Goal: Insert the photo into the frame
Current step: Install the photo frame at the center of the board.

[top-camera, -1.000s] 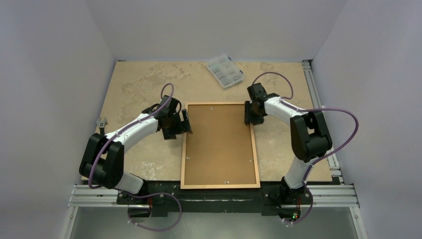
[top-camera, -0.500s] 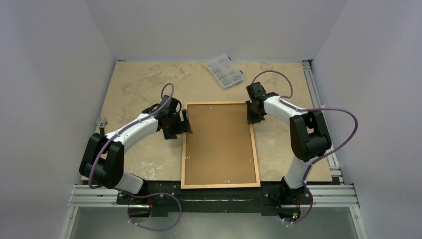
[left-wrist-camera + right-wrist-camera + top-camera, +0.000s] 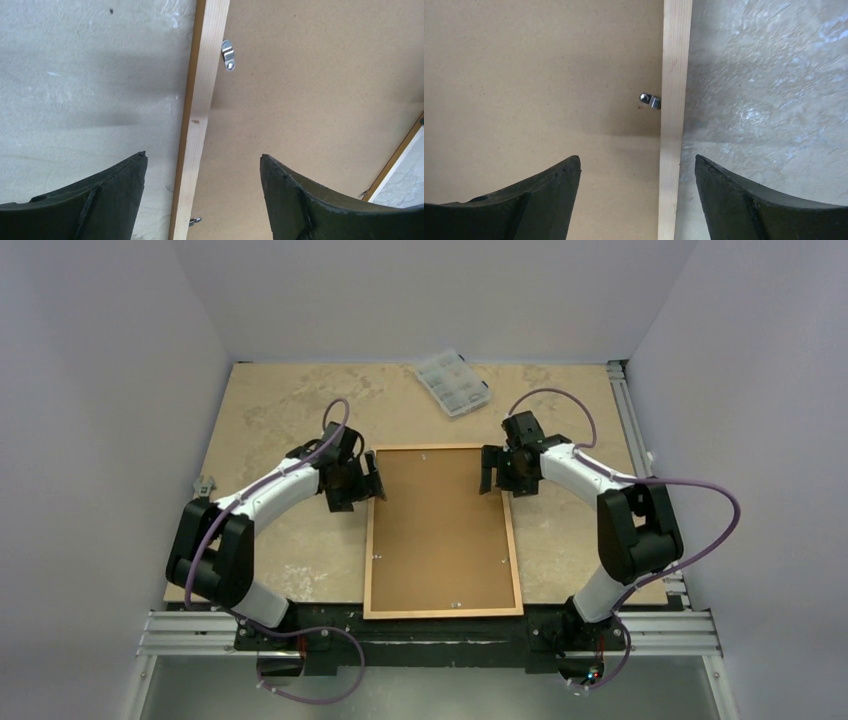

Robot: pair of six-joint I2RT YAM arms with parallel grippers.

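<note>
The frame lies back-up in the middle of the table, and a plain brown backing board fills it. The photo is hidden. My left gripper is open above the frame's left rail, one finger over the table and the other over the board. My right gripper is open above the right rail in the same way. Neither holds anything. A small metal clip lies turned over the board at the left rail. Another clip sticks out from the right rail.
A small clear plastic compartment box sits at the back of the table. An aluminium rail runs along the right edge. A small metal object lies at the left edge. White walls close in on three sides.
My right gripper has opened wide after narrowing at the frame's right rail, and its arm has shifted slightly right. My left gripper has edged a little farther back along the left rail.
</note>
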